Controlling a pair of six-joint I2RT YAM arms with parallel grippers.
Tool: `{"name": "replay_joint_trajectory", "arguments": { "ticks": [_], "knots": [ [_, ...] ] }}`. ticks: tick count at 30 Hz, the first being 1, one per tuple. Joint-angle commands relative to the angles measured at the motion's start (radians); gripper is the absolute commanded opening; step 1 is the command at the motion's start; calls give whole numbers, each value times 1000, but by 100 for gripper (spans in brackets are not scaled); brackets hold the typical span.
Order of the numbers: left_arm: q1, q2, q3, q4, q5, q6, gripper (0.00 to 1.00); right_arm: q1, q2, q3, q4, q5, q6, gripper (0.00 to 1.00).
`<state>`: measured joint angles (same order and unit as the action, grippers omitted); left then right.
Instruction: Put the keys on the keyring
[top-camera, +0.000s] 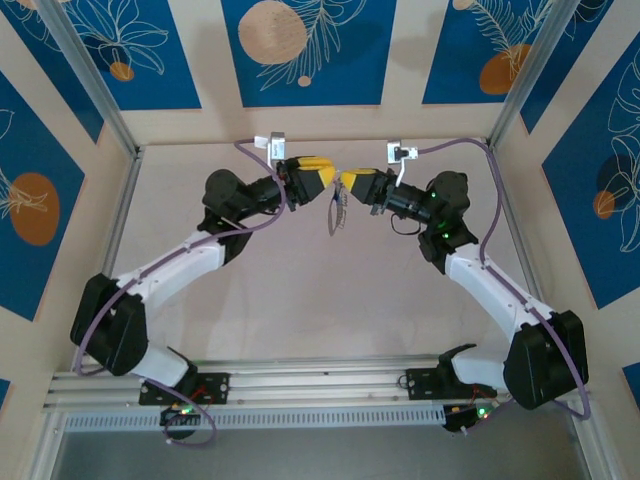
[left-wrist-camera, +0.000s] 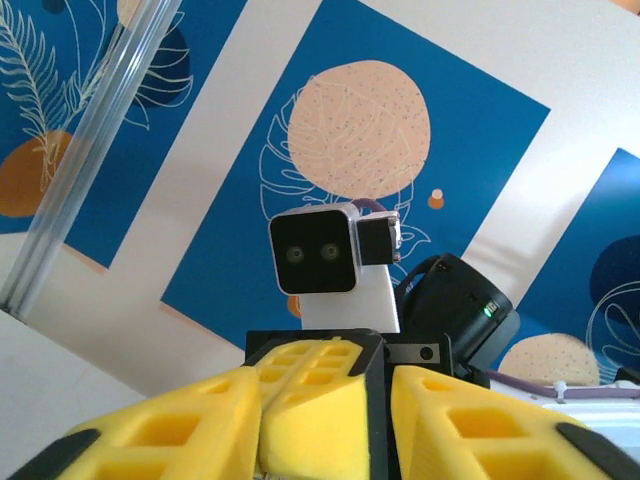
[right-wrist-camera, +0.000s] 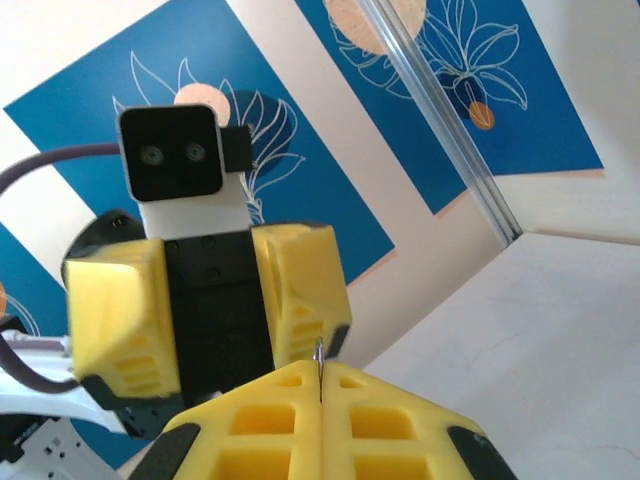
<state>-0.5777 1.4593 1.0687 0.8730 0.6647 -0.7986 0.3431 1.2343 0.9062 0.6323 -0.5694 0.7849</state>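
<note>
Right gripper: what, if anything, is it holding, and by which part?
The right gripper pinches the keyring by its upper end between shut fingertips; the rest hangs below.

Pale tabletop (top-camera: 320, 300), blue leaf-patterned wall panels (top-camera: 350, 70), aluminium corner posts (top-camera: 90, 75).

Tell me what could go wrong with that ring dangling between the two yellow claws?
The keyring dangles above the table, and the right gripper seems to pinch only a thin metal edge, so it might slip and drop. The left gripper stands open very close by; the two could bump and knock it loose.
</note>
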Motion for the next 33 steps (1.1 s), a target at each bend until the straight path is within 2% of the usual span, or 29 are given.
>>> {"name": "replay_joint_trajectory", "arguments": {
  "ticks": [1, 7, 12, 18, 22, 26, 33],
  "knots": [
    [32, -78, 5, -177, 43, 138, 47, -29, -2, 89, -96, -131, -72, 0],
    [89, -108, 54, -390, 151, 265, 52, -93, 40, 215, -322, -354, -230, 0],
    [104, -81, 140, -559, 211, 386, 56, -116, 99, 348, -542, -478, -393, 0],
    [137, -31, 245, -675, 311, 481, 58, -114, 178, 508, -832, -536, -608, 0],
    [142, 5, 344, -866, 349, 622, 58, -110, 231, 595, -987, -571, -719, 0],
    [145, 48, 418, -982, 373, 696, 58, -106, 257, 627, -1040, -583, -758, 0],
    [147, 123, 504, -1019, 437, 705, 58, -91, 272, 625, -1048, -570, -764, 0]
  ]
}}
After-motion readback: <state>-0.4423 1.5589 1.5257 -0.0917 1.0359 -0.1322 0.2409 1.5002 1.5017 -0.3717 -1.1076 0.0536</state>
